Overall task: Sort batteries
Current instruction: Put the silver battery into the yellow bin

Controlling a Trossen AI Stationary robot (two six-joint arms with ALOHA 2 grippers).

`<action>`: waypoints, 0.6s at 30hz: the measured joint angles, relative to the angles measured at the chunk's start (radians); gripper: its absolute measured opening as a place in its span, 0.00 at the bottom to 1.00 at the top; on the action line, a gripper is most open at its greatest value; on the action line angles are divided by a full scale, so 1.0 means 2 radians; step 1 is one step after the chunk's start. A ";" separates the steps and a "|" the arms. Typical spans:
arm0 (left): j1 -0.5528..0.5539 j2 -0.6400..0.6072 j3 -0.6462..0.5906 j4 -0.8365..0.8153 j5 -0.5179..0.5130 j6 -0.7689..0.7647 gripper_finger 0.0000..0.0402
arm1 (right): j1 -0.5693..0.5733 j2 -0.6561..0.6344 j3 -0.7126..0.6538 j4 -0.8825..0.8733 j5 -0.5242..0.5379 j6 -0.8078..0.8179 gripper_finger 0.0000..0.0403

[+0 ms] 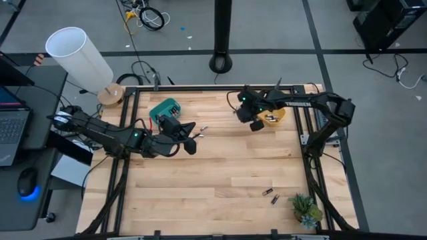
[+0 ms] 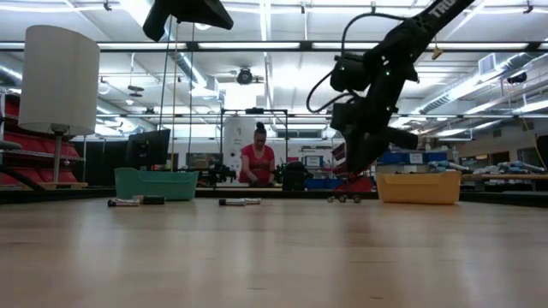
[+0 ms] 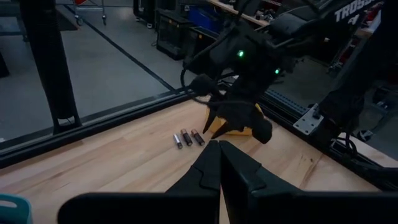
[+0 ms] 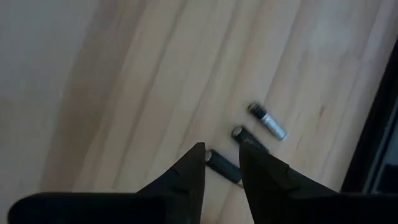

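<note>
The right end effector [image 4: 221, 163] hangs near the far right corner of the tabletop [image 1: 220, 167], just beside the orange bin [image 1: 273, 118]. Its fingers stand partly spread, and a dark battery [image 4: 222, 167] lies on the wood in the gap between them. They are still above it and do not touch it yet. Two more batteries [image 4: 267, 122] lie close by on the same planks.

The left end effector [image 1: 189, 138] waits over the far left part of the tabletop, near the teal bin [image 1: 165, 109], its fingers pressed together on nothing.

The other batteries are scattered: a few [image 1: 202, 129] near the far edge, between the two arms, and a pair [image 1: 271, 195] near the right front corner, close to a small plant [image 1: 305, 210].

These are small, rigid metal cylinders, light but smooth. They will likely roll on the flat wood if nudged from the side, and may squirt out of a pinch taken near one end. The safest hold is probably across the middle of the body, fingers square to its length, closing evenly so neither pad pushes it away first
</note>
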 joint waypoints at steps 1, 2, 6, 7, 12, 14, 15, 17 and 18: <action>0.000 0.000 0.000 0.000 0.000 -0.001 0.03 | 0.000 0.005 0.000 0.001 0.007 -0.002 0.27; 0.000 0.000 0.000 0.000 0.000 -0.001 0.03 | 0.000 0.011 0.000 0.004 0.011 -0.004 0.27; 0.000 0.000 0.000 0.000 0.000 -0.001 0.03 | -0.002 0.037 0.020 0.006 0.016 -0.007 0.28; 0.000 0.000 0.000 0.000 0.000 -0.002 0.03 | -0.003 0.044 0.028 0.006 0.017 -0.007 0.28; 0.000 0.000 0.000 0.000 0.000 -0.011 0.03 | -0.009 0.077 0.090 -0.059 0.022 -0.026 0.28; 0.000 0.000 0.000 0.000 0.000 -0.015 0.03 | -0.009 0.085 0.110 -0.076 0.029 -0.040 0.28; 0.000 0.000 0.000 0.000 0.000 -0.016 0.03 | -0.011 0.088 0.115 -0.079 0.034 -0.046 0.27; 0.000 0.000 0.000 0.000 0.000 -0.016 0.03 | -0.016 0.095 0.122 -0.081 0.042 -0.047 0.27; 0.000 0.000 0.000 0.000 0.000 -0.016 0.03 | -0.018 0.099 0.123 -0.077 0.047 -0.048 0.26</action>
